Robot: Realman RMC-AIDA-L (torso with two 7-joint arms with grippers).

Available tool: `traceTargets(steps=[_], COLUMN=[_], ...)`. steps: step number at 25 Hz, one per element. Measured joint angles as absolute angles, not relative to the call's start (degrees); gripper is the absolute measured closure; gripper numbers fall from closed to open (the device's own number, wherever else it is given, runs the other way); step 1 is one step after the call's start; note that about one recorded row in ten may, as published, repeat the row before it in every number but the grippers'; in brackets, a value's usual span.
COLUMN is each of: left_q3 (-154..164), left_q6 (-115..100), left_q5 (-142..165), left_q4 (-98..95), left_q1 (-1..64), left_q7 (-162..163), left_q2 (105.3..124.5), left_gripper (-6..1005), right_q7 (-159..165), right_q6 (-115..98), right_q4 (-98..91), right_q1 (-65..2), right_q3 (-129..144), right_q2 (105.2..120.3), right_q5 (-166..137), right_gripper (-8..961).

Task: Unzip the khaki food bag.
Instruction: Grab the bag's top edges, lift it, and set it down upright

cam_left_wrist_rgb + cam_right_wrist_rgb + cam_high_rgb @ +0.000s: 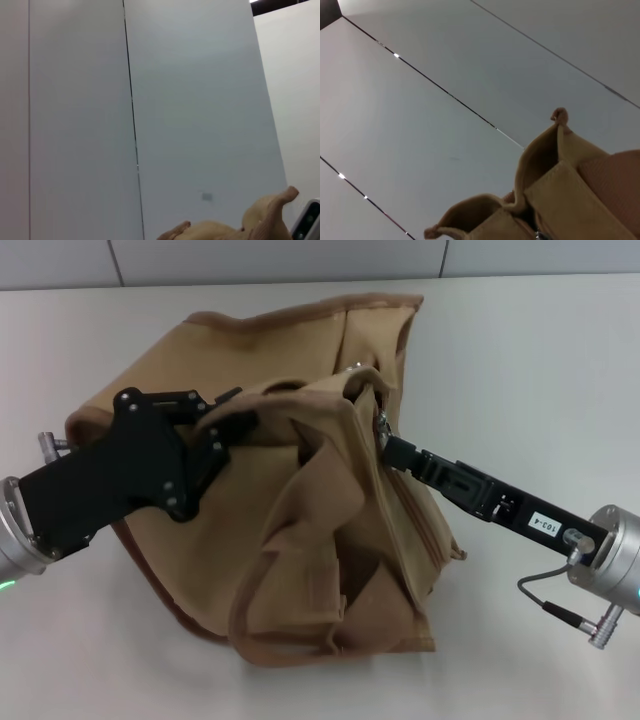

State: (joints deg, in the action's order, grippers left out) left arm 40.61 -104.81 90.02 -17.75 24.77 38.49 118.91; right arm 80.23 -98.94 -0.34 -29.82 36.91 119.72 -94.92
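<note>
The khaki food bag (320, 540) sits crumpled in the middle of the white table, its handles flopped over the front. My left gripper (222, 430) reaches in from the left and is shut on the bag's top edge fabric. My right gripper (388, 447) comes in from the lower right, its narrow tip shut at the silver zipper pull (381, 424) on the bag's top right. The left wrist view shows only a bit of tan bag fabric (265, 215) low in the picture. In the right wrist view, the bag's raised top edge (560, 195) shows close up.
The white table (540, 350) stretches around the bag on all sides, with a grey panelled wall (280, 260) behind it. A thin cable (560, 610) loops below my right wrist.
</note>
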Motion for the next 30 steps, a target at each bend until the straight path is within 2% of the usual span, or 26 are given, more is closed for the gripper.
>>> traceTargets(steps=[30], left_q3=[38.22], left_q6=[-102.64], left_q5=[72.95], left_q4=[-12.40], left_q1=[20.53], left_q7=[38.49], left_q2=[118.76], left_gripper=[942], right_q7=[80.24], right_q6=[-98.94], right_q4=[-2.80], right_q1=[-26.50], right_q3=[36.35], right_q2=[119.35], right_q5=[-94.87], right_gripper=[947])
